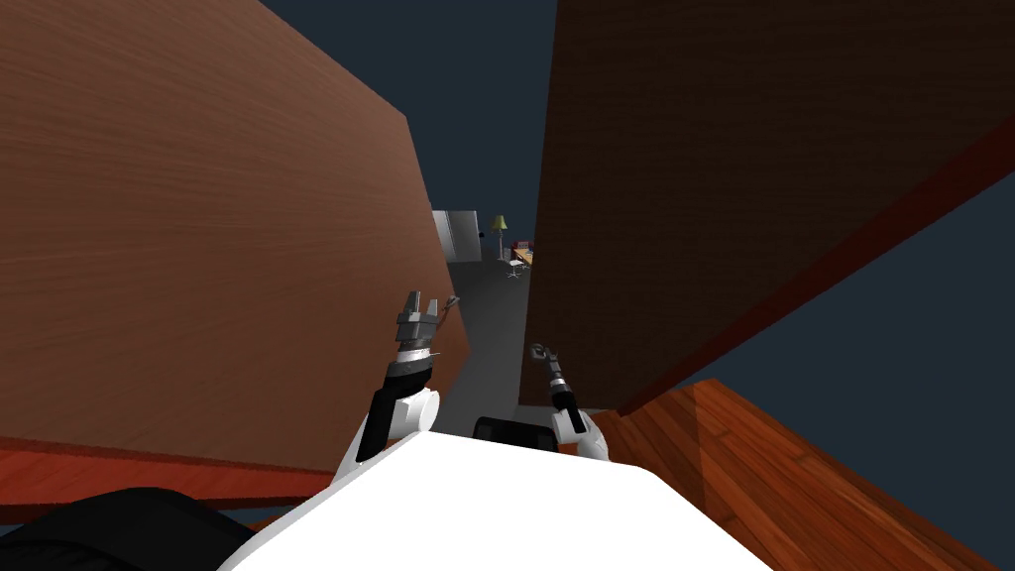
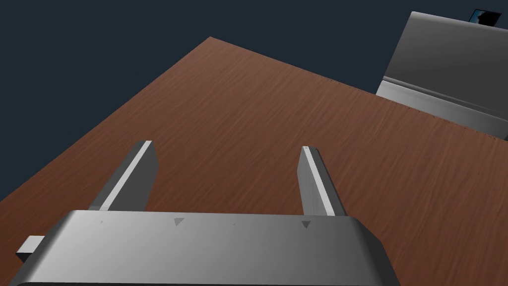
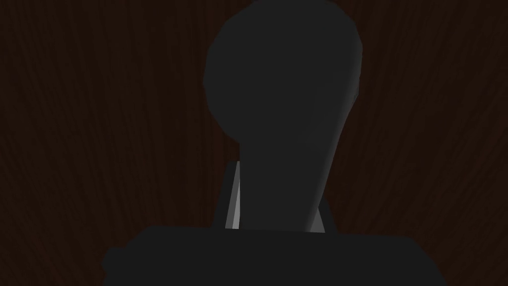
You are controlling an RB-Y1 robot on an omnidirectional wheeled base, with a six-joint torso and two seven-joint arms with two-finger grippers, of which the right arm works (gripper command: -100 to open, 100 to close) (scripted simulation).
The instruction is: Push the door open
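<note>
The right tool [image 1: 542,353] is pinched on one dark handle [image 3: 283,74]. Its two fingers [image 3: 232,201] are pressed against the handle's neck, and most of each is hidden behind it. The handle's rounded end is set against the door [image 1: 694,198], a dark brown wooden leaf that is very dim in the right wrist view. In the head view this tool is found low at the door's near edge.

The left tool [image 2: 227,147] is held spread, with nothing between its two fingers [image 2: 130,176]. It is pointed at a second brown wooden panel [image 1: 198,198], across the gap from the door. Whether the panel is touched cannot be told. A grey slab [image 2: 446,64] is cut off past that panel's edge, and what it is cannot be made out.

Through the gap beside the door a grey floor [image 1: 491,327] is seen. Far beyond it are one lamp [image 1: 501,229], one white chair [image 1: 514,268] and part of a bench [image 1: 524,256], cut off by the door's edge. A red-brown plank floor [image 1: 793,476] lies at the door's foot.
</note>
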